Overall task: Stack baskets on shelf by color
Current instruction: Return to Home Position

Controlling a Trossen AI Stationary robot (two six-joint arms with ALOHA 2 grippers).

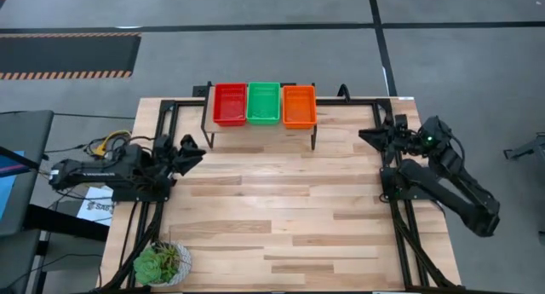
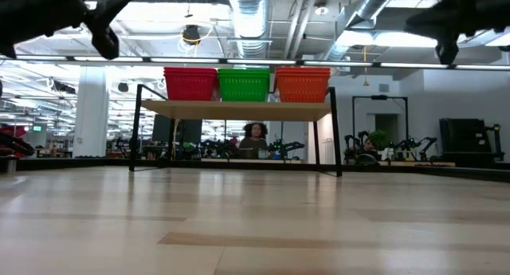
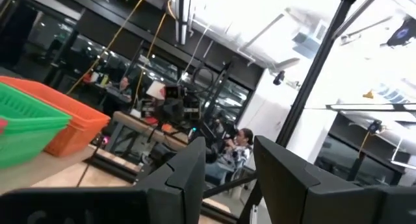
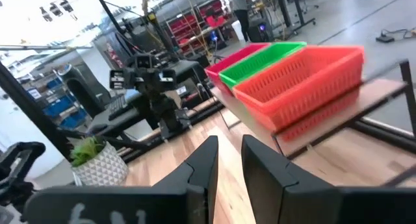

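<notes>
The shelf (image 1: pixel 260 126) stands at the middle of the table's far edge on thin black legs. Three stacks of baskets rest on its wooden top, side by side: red (image 1: pixel 230 104), green (image 1: pixel 263 103) and orange (image 1: pixel 299 106). The low view shows them in the same order: red (image 2: pixel 190 84), green (image 2: pixel 244 84), orange (image 2: pixel 302 84). How many baskets are in each stack cannot be counted. My left gripper (image 1: pixel 197 149) hovers at the table's left side, open (image 3: pixel 229 149), and points toward the shelf. My right gripper (image 1: pixel 368 134) hovers at the right side, its fingers a narrow gap apart (image 4: pixel 229 146). Neither holds anything.
A potted succulent (image 1: pixel 162 262) stands at the table's near left corner. Black frame rails (image 1: pixel 400 234) run along the left and right sides. The wooden tabletop (image 1: pixel 281 209) lies between the arms, in front of the shelf. A person (image 2: pixel 255 135) is far behind the shelf.
</notes>
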